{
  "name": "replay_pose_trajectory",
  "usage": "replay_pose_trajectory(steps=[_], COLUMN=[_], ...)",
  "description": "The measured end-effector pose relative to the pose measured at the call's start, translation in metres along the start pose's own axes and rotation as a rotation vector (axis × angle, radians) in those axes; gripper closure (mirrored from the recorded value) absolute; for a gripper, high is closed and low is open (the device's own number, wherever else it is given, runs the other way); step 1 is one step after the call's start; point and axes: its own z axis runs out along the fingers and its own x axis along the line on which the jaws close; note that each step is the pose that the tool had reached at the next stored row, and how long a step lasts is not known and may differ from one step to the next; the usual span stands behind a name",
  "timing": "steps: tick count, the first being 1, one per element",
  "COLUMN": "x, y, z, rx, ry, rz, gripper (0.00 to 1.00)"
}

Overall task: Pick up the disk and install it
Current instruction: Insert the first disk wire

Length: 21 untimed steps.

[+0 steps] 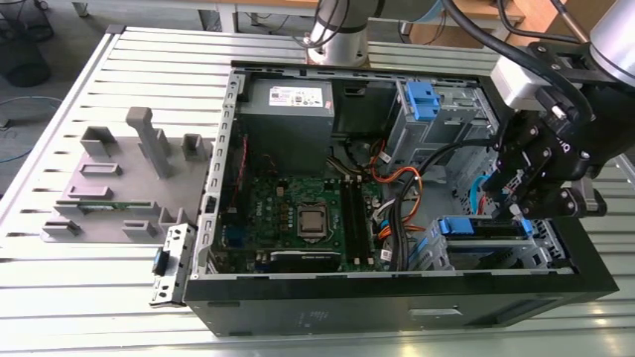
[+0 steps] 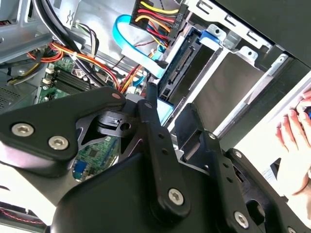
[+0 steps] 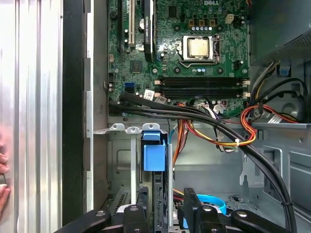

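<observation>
Gripper (image 1: 518,210) is positioned inside the open PC case (image 1: 397,297), above the drive cage (image 1: 540,249) at the exterior view's right. The disk (image 3: 155,160) is seen edge-up in the cage slot, blue carrier tab showing, in the first wrist view. The 2 fingers (image 3: 192,208) are set either side of the disk; contact cannot be told. A person's hand (image 2: 296,145) is seen in the second wrist view.

The tool (image 1: 526,195) hangs pointing downward, fingers parted.
</observation>
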Motion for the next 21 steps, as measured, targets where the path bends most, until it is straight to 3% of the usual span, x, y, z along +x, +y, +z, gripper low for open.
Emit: replay_pose_trajectory(steps=[14, 21], x=[-0.0058, -0.0065], y=[-0.0046, -0.0115], z=[0.0003, 0.0007], rx=[0.0000, 0.0000], ry=[0.0000, 0.0000], rz=[0.000, 0.000], gripper=[0.58, 0.58])
